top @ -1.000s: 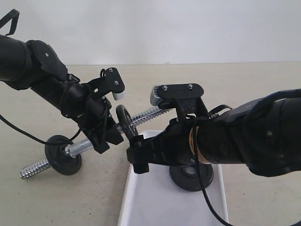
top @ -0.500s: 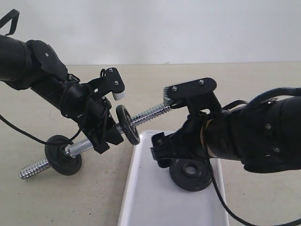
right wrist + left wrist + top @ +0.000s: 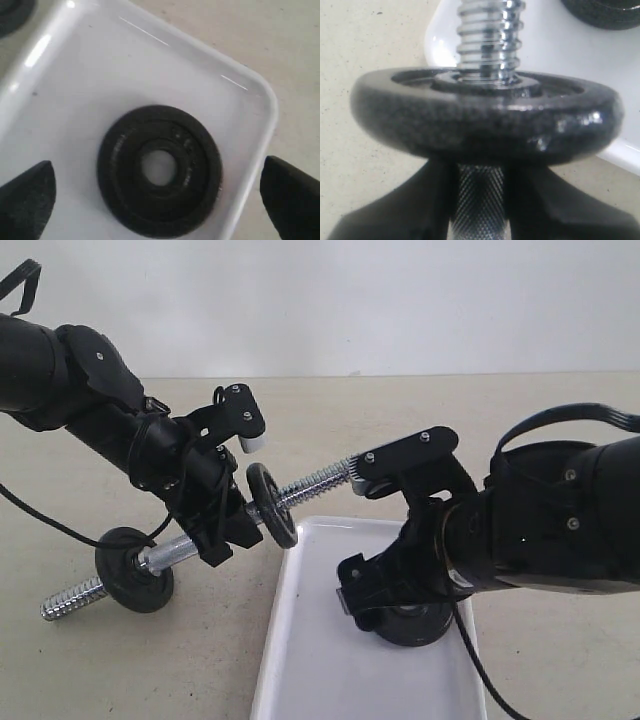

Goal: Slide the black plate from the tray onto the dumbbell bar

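Observation:
In the exterior view my left gripper [image 3: 225, 530] is shut on the knurled middle of the dumbbell bar [image 3: 320, 483] and holds it tilted above the table. One black disc [image 3: 272, 505] sits on the bar right at the left fingers, and another [image 3: 135, 570] sits near the bar's low end. The black plate [image 3: 160, 170] lies flat in the tray [image 3: 235, 95]. My right gripper [image 3: 160, 205] hangs just over it, open, with its fingers [image 3: 27, 200] wide to either side. From outside, the right gripper [image 3: 385, 605] hides most of that plate [image 3: 420, 625].
The white tray [image 3: 320, 660] lies at the front middle of the beige table. The bar's threaded end [image 3: 490, 35] points out over the tray's far left corner. A black cable trails from the left arm across the table.
My right gripper has drawn back from the disc on the bar, swung right and dropped low over the plate in the tray. The left arm and the bar have stayed still.

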